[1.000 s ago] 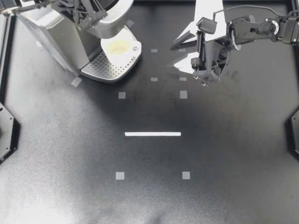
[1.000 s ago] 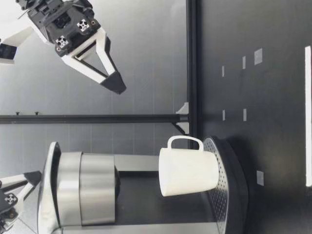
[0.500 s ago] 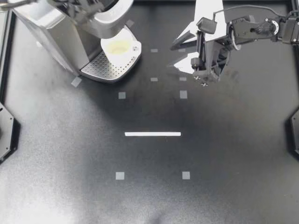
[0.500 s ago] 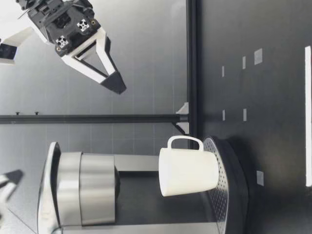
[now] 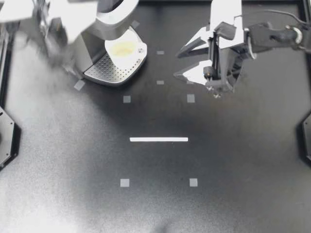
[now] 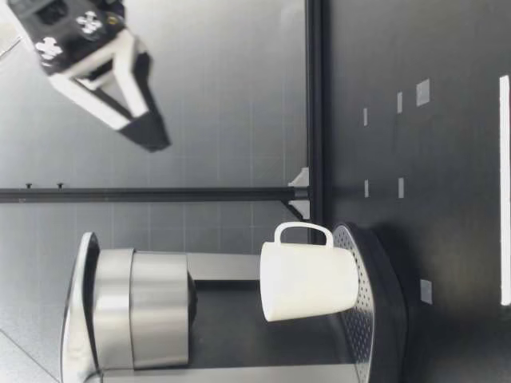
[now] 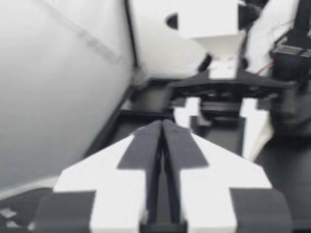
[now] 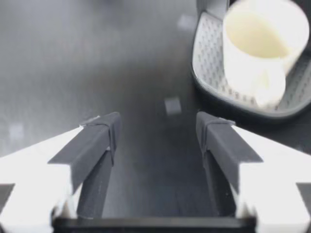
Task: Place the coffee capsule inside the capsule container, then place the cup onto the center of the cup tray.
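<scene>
**Cup on its tray, right jaws facing the handle**

In the top view's upper left, the cup stands upright on the cup tray under the coffee machine. Its handle points at my right gripper, which is well apart to the right with jaws spread and empty. My left gripper, a blur beside the machine, has its jaws pressed together on nothing. No capsule shows.
</scene>
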`<state>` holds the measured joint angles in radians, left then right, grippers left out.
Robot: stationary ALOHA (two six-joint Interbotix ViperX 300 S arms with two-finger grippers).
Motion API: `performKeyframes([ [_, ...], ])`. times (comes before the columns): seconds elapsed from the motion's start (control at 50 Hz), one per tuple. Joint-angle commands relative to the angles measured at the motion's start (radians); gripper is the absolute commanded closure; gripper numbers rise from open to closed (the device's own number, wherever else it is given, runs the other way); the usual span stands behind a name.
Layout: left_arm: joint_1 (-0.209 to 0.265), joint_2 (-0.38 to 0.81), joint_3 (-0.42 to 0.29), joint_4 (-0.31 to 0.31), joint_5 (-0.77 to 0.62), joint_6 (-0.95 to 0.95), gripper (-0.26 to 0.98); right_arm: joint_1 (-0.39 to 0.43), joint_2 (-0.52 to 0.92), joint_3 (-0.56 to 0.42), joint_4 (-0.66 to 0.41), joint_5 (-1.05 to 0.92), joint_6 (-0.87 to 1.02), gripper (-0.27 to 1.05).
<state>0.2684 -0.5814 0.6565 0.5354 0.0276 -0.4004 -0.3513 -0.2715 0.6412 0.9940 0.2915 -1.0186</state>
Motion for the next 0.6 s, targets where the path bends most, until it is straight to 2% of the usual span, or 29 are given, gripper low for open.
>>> performKeyframes([
  [0.0, -0.009, -0.023, 0.038, -0.003, -0.077, -0.003, 0.62, 0.054, -0.044, 0.003, 0.006, -0.083, -0.002, 0.18],
  [0.1, -0.018, -0.028, 0.092, -0.009, -0.137, -0.008, 0.62, 0.135, -0.071, 0.029, 0.005, -0.239, -0.002, 0.18],
  [0.3, -0.025, -0.028, 0.163, -0.021, -0.258, -0.008, 0.62, 0.247, -0.117, 0.072, 0.003, -0.477, 0.003, 0.18],
  [0.44, -0.021, -0.025, 0.181, -0.029, -0.299, -0.008, 0.62, 0.308, -0.152, 0.097, 0.002, -0.580, 0.020, 0.18],
  [0.58, -0.025, -0.023, 0.176, -0.031, -0.305, -0.008, 0.62, 0.325, -0.196, 0.124, -0.003, -0.630, 0.055, 0.18],
])
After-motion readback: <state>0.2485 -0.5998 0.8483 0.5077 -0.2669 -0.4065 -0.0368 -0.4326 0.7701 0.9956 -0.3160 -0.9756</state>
